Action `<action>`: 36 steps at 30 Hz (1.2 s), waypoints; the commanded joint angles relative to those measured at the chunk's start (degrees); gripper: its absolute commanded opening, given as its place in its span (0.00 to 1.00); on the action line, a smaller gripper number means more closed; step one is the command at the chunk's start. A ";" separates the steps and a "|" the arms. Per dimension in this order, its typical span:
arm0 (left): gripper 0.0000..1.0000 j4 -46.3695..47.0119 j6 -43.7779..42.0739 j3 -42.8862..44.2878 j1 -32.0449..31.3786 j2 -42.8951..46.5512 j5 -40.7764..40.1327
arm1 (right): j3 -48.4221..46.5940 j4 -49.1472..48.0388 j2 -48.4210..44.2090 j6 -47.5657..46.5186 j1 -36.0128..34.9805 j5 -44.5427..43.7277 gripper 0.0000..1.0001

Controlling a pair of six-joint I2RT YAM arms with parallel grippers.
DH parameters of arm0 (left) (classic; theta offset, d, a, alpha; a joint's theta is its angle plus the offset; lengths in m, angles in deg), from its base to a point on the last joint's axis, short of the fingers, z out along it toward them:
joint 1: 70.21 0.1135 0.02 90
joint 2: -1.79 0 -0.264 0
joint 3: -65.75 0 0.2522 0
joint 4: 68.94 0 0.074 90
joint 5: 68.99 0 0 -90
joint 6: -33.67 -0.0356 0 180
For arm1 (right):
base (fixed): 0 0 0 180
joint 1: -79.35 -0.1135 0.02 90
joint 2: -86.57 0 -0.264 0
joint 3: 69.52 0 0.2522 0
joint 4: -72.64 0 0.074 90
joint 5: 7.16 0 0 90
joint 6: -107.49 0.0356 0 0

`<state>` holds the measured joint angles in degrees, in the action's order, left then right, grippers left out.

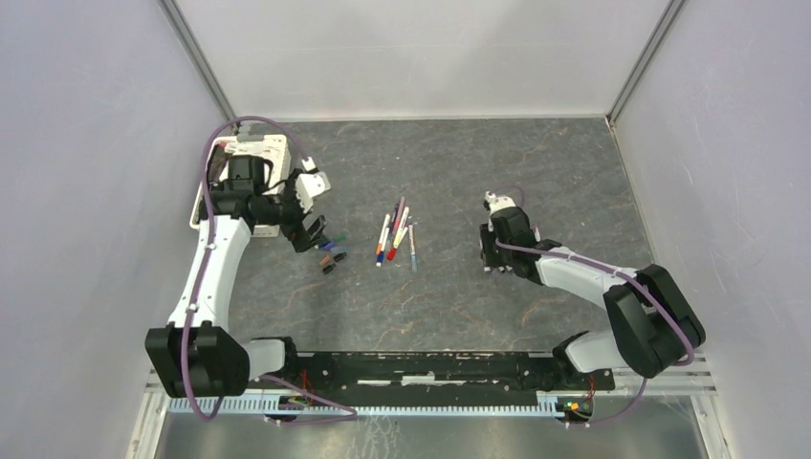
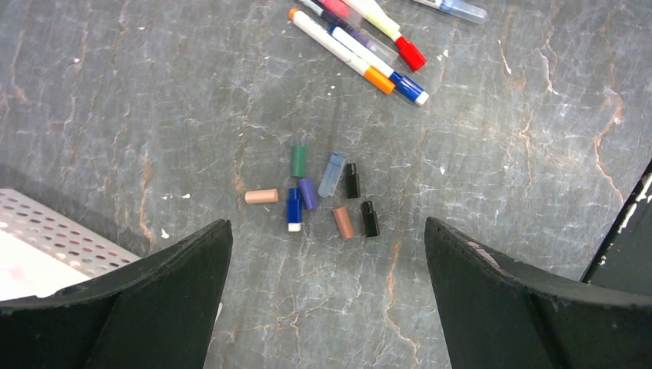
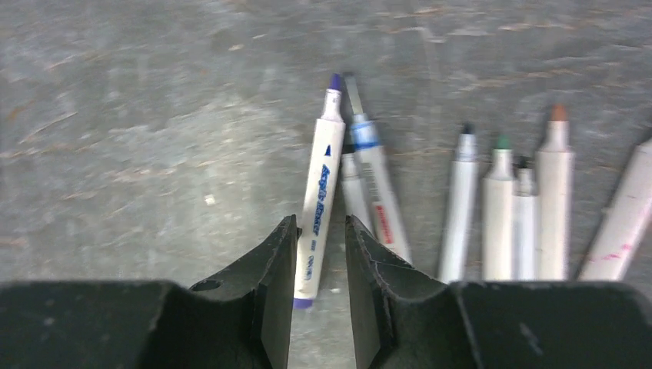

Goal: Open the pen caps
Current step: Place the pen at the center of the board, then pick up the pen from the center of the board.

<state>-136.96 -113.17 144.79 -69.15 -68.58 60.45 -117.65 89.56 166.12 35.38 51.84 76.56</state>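
My left gripper (image 2: pixel 327 231) hung spread wide, its blunt black fingers far apart. The pen caps (image 2: pixel 307 194) lay loose just ahead of the gap on the veined, stone-look grey table (image 2: pixel 500 154). They were stubby plastic cylinders in green, blue, purple, clear, black, brown and peach. Capped pens (image 2: pixel 361 50) lay farther ahead, and a perforated white tray (image 2: pixel 61 227) sat beside one finger. My right gripper (image 3: pixel 319 223) was narrowed but not pressed together. It straddled a round white purple-tipped pen (image 3: pixel 319 192), with a slit of table showing alongside. Uncapped barrels (image 3: pixel 500 215) fanned out beside it.
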 commanded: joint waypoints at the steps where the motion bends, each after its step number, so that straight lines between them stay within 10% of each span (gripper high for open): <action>1: 1.00 -0.60 4.03 3.55 3.20 -0.59 4.50 | -4.62 0.26 0.20 1.20 -6.04 -2.14 0.34; 20: 1.00 0.58 7.98 6.89 14.59 0.38 3.71 | -49.57 12.01 32.94 5.19 -25.13 -2.93 0.37; 36: 1.00 -2.30 4.96 6.84 16.03 -0.12 4.00 | -45.92 12.55 36.52 6.08 -26.50 -4.22 0.33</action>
<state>-137.53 -108.01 149.75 -53.50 -69.04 63.12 -164.45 101.75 203.59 40.40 25.15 74.16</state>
